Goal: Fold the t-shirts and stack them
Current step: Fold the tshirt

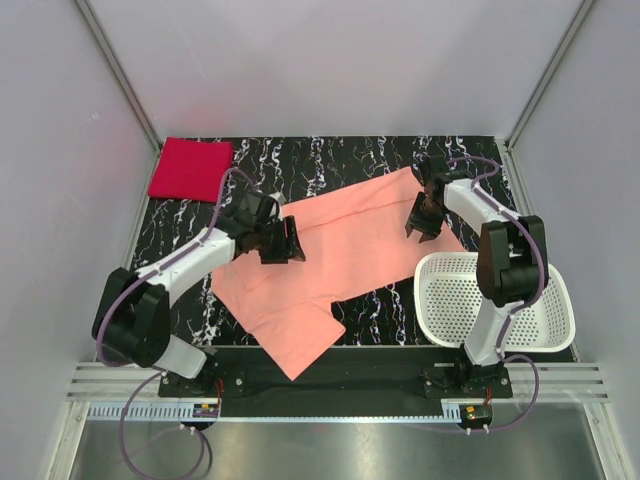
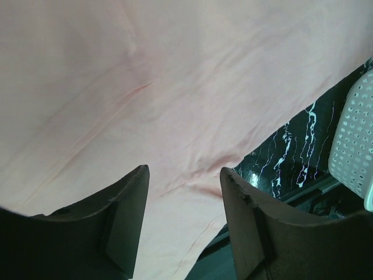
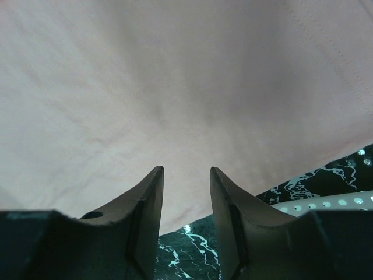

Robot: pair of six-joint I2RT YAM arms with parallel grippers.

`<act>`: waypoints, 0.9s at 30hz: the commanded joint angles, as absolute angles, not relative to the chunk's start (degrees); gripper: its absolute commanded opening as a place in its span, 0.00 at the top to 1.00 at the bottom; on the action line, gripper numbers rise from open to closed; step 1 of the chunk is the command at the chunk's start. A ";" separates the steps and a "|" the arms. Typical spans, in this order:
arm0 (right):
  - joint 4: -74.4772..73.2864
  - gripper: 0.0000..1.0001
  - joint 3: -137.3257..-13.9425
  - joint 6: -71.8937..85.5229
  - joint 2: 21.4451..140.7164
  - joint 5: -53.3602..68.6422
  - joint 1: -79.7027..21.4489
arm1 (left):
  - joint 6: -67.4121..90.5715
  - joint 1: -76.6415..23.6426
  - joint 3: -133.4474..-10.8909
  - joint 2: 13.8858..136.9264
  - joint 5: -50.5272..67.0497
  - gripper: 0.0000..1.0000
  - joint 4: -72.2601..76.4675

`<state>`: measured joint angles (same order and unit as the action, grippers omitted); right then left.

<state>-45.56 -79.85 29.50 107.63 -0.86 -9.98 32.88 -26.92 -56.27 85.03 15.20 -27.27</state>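
Note:
The salmon t-shirt (image 1: 335,250) lies spread across the black marbled table, one sleeve reaching toward the near edge. It fills the left wrist view (image 2: 163,87) and the right wrist view (image 3: 175,81). The red t-shirt (image 1: 190,168) lies folded as a neat rectangle at the far left corner. My left gripper (image 1: 293,242) is open and empty over the salmon shirt's left part. My right gripper (image 1: 420,226) is open and empty over the shirt's far right part, near its edge.
A white perforated basket (image 1: 545,325) stands at the near right, right of the salmon shirt; it also shows in the left wrist view (image 2: 355,140). Grey walls enclose the table (image 1: 330,165). A metal rail (image 1: 330,385) runs along the near edge.

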 commanded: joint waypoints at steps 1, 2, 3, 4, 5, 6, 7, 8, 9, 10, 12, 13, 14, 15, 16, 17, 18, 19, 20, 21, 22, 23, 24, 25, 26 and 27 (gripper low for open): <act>-43.51 0.56 -80.06 31.02 105.03 -0.18 -9.93 | 30.24 -22.17 -60.81 83.14 9.76 0.43 -30.93; -43.51 0.56 -80.59 31.37 105.38 -0.18 -9.84 | 30.06 -20.84 -62.39 84.10 9.15 0.43 -33.37; -43.68 0.56 -81.29 31.46 105.82 -0.26 -9.93 | 29.97 -18.57 -63.79 86.37 8.36 0.43 -34.53; -44.03 0.56 -83.13 32.07 107.04 -0.87 -9.93 | 29.88 -17.85 -66.77 87.88 5.22 0.41 -35.93; -44.56 0.56 -84.36 32.52 107.92 -3.40 -9.93 | 29.62 -17.49 -68.28 89.28 3.01 0.37 -38.99; -46.39 0.56 -87.07 32.95 108.97 -5.17 -9.93 | 29.45 -17.49 -69.60 92.34 0.64 0.37 -40.33; -47.45 0.55 -88.58 33.66 111.42 -6.66 -9.93 | 29.62 -17.58 -71.52 93.50 -3.82 0.37 -41.39; -48.33 0.55 -89.99 34.10 112.66 -9.72 -10.02 | 30.05 -17.58 -71.89 94.56 -5.08 0.37 -42.27; -49.47 0.55 -91.31 34.45 113.89 -11.06 -10.11 | 30.58 -17.58 -71.81 95.61 -6.05 0.37 -42.28; -49.57 0.54 -93.58 34.80 116.43 -12.38 -10.19 | 31.46 -17.58 -71.28 97.10 -6.67 0.37 -41.93; -49.48 0.53 -95.70 34.81 119.17 -13.00 -10.55 | 32.60 -17.49 -69.97 98.43 -6.59 0.38 -41.05; -49.22 0.53 -97.80 34.72 121.53 -13.09 -10.81 | 33.65 -17.40 -69.35 99.48 -6.42 0.38 -40.78; -48.87 0.52 -98.87 34.37 122.86 -12.83 -11.16 | 34.10 -17.23 -68.56 99.93 -6.33 0.38 -40.09; -48.17 0.51 -101.05 34.02 125.22 -12.75 -11.34 | 34.54 -16.53 -68.38 100.45 -6.42 0.37 -39.90; -47.73 0.51 -102.29 32.71 126.46 -12.74 -11.60 | 35.06 -16.00 -68.03 101.50 -5.89 0.37 -39.64; -47.46 0.51 -103.70 32.00 127.69 -13.61 -11.95 | 35.24 -15.21 -67.77 102.04 -5.02 0.37 -38.59; -47.20 0.50 -105.19 31.38 128.92 -14.06 -12.30 | 35.16 -13.29 -67.50 102.65 -4.23 0.37 -38.15; -47.28 0.50 -108.25 30.25 131.63 -14.15 -12.39 | 35.16 -12.31 -67.50 103.87 -3.00 0.37 -37.80; -47.81 0.50 -110.02 29.89 133.05 -13.98 -12.48 | 35.07 -11.35 -67.59 104.67 -2.47 0.37 -37.71; -48.42 0.49 -114.04 29.19 136.11 -13.54 -12.57 | 34.98 -9.60 -67.76 105.37 -2.20 0.37 -37.71; -49.12 0.49 -116.26 28.92 137.80 -13.10 -12.48 | 34.63 -8.80 -67.94 105.99 -1.41 0.37 -37.62; -50.87 0.49 -118.63 28.66 139.38 -12.92 -12.57 | 34.37 -8.09 -68.11 107.39 -1.06 0.37 -37.53; -51.58 0.49 -123.52 27.87 142.44 -12.66 -12.83 | 34.28 -6.95 -68.55 107.84 -0.97 0.37 -37.62; -52.29 0.49 -125.92 27.60 143.86 -12.05 -12.92 | 33.67 -6.60 -68.82 108.19 -0.44 0.37 -37.53; -53.69 0.49 -128.38 27.34 145.27 -11.61 -13.01 | 33.31 -6.33 -69.17 108.37 -0.35 0.37 -37.44; -54.48 0.48 -132.67 27.07 147.46 -11.25 -13.01 | 32.35 -6.42 -69.60 108.20 -0.35 0.37 -37.18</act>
<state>-51.42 -124.70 29.23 141.67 -11.29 -12.49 34.57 -7.46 -68.86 105.58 0.62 -39.29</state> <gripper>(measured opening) 0.513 0.627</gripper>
